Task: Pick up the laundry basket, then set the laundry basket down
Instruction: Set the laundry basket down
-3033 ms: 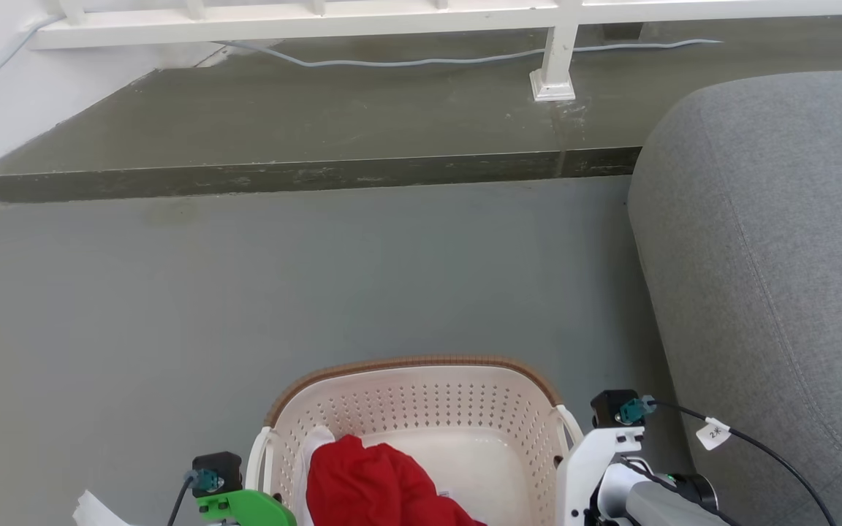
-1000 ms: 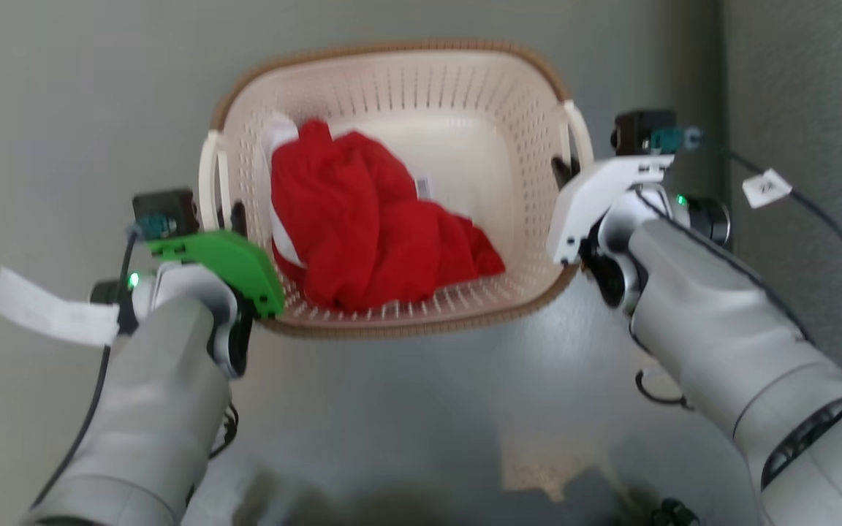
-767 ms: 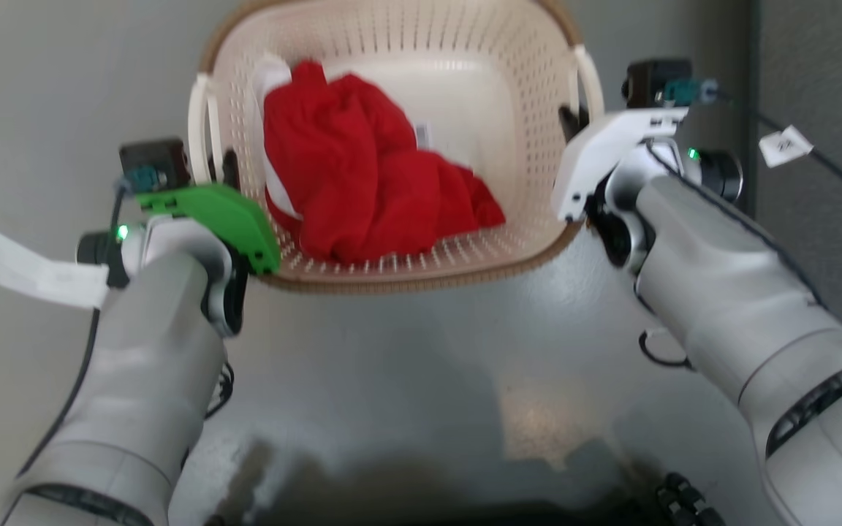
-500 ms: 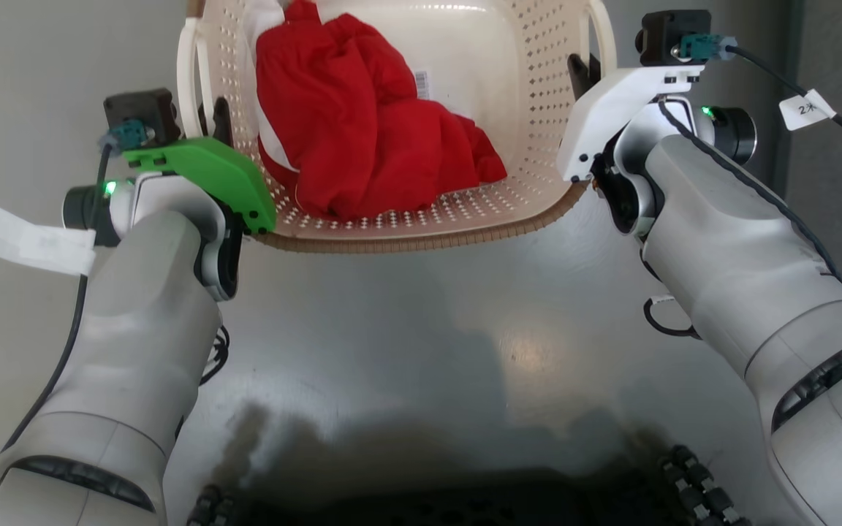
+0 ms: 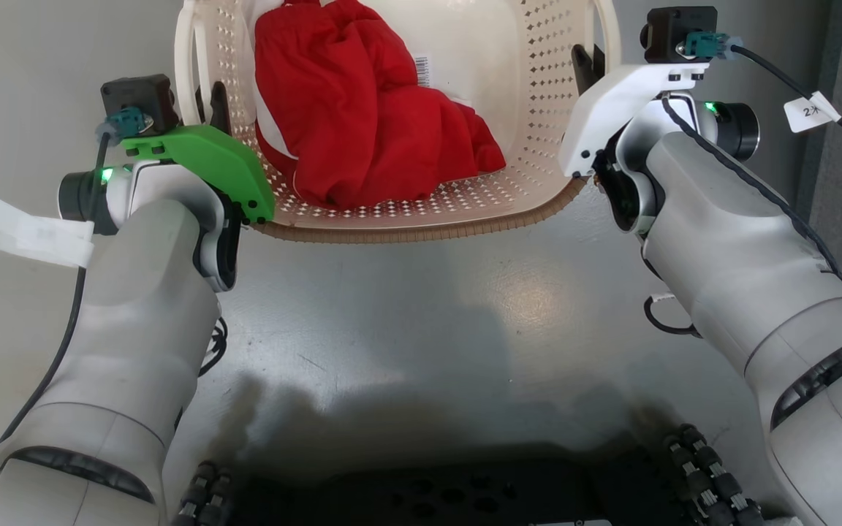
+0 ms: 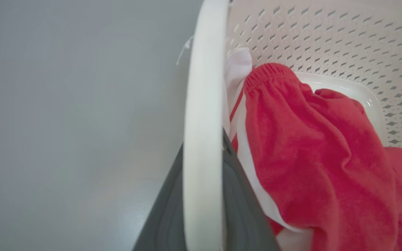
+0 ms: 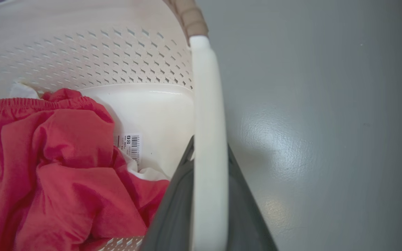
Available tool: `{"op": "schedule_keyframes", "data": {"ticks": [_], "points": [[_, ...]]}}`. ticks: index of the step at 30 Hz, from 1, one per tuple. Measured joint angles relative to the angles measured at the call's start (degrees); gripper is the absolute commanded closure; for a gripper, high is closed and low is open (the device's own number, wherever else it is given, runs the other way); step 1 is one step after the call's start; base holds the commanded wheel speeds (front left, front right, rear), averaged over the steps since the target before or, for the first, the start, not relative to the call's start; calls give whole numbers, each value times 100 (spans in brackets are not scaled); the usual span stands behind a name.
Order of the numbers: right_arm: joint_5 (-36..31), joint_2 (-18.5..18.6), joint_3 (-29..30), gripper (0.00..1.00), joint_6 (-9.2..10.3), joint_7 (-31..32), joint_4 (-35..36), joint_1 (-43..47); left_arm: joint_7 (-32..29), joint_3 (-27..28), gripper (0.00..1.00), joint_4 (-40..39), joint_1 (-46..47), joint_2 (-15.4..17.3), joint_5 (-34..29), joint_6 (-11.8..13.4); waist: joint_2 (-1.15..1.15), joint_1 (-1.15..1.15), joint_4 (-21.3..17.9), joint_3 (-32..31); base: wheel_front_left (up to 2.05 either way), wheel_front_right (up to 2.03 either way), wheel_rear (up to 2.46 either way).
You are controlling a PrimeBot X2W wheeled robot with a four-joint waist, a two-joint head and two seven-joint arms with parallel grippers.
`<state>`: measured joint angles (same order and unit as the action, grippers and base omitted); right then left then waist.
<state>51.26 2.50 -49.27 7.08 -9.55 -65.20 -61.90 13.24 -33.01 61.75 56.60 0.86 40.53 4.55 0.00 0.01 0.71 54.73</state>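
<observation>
Laundry basket [image 5: 406, 232], red garment [image 5: 362, 124] inside, over grey floor [image 5: 421, 307]; contact with floor not discernible. Left gripper [image 5: 213, 109] and right gripper [image 5: 588, 64] clamped on its 2 white side handles, 1 each. Grasp done; set-down and release judged outstanding.

The arms [image 5: 143, 307] are smooth pale grey shells with black joint seams. The left gripper [image 5: 210, 106] carries a green cover [image 5: 209, 164], the right gripper [image 5: 588, 62] a white cover [image 5: 618, 102]. Each has a black camera block [image 5: 136, 98], teal plug [image 5: 125, 120], black cable [image 5: 779, 73] and white tag [image 5: 808, 111].

Cream perforated laundry basket [image 5: 538, 109], brown rim, white handles, upright
</observation>
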Motion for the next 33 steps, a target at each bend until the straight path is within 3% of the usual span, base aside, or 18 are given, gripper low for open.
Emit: {"op": "schedule_keyframes", "data": {"ticks": [12, 14, 15, 16, 18, 19, 20, 21, 22, 23, 33], "points": [[1, -18, -24, 100, 0, -110, -60, -55, 48, -16, 100, 96, 85, -20, -7, -35, 0, 0, -77, 94, 0, 0, 0], [2, -19, -30, 82, 0, -135, -78, -93, 49, -14, 83, 116, 108, -26, -7, -35, 0, 0, -91, 102, 0, 0, 0], [2, -20, -33, 80, 0, -140, -80, -101, 51, -14, 80, 127, 110, -30, -7, -35, 0, 0, -95, 104, 0, 0, 0], [7, -23, -34, 69, 0, -152, -81, -102, 51, -14, 70, 145, 112, -34, -7, -35, 0, 0, -97, 105, 0, 0, 0], [12, -23, -36, 51, 0, -153, -96, -102, 51, -9, 61, 197, 113, -40, -7, -35, 0, 0, -101, 105, 0, 0, 0], [13, -21, -36, 51, 0, -156, -107, -102, 51, -5, 61, 221, 114, -40, -7, -35, 0, 0, -103, 104, 0, 0, 0], [19, -14, -36, 35, 0, -175, -119, -103, 51, 1, 57, 236, 118, -36, -7, -35, 0, 0, -104, 103, 0, 0, 0], [23, 2, -37, 2, 0, -198, -126, -103, 51, 10, 44, 256, 118, -27, -7, -34, 0, 0, -105, 101, 0, 0, 0], [29, 16, -41, 0, 1, -201, -133, -103, 66, 21, 4, 264, 119, -8, -7, -33, 0, 0, -107, 99, 0, 0, 0], [40, 40, -41, 0, 5, -201, -136, -103, 92, 30, 0, 269, 122, 8, -7, -32, 0, 0, -108, 95, 0, 0, 0], [96, 79, -63, 0, 7, -259, -170, -101, 99, 91, 0, 379, 125, 9, -7, -24, 0, -1, -116, -10, 0, 0, 0]]}}
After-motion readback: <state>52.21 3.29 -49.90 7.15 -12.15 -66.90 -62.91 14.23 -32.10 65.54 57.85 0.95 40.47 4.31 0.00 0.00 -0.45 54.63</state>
